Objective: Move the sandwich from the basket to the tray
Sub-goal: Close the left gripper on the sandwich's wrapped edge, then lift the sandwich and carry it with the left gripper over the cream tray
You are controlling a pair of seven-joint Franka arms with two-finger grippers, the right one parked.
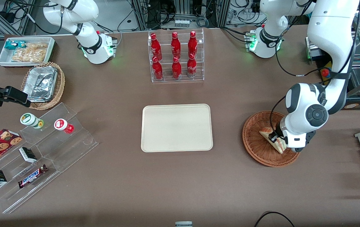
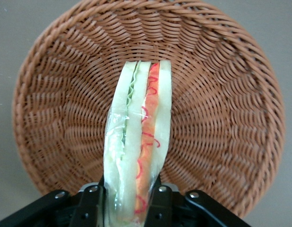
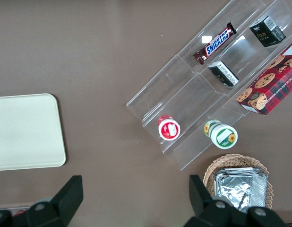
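Brown table, basket (image 2: 221, 94), sandwich (image 2: 139, 142) between pincer (image 2: 126, 198) fingers.

Red bottles (image 1: 175, 54) in clear rack (image 1: 177, 77)

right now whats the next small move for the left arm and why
Probably lift straight up: the tool appears shut on the sandwich, which still sits inside the basket, and the tray toward the parked arm's end holds nothing yet.
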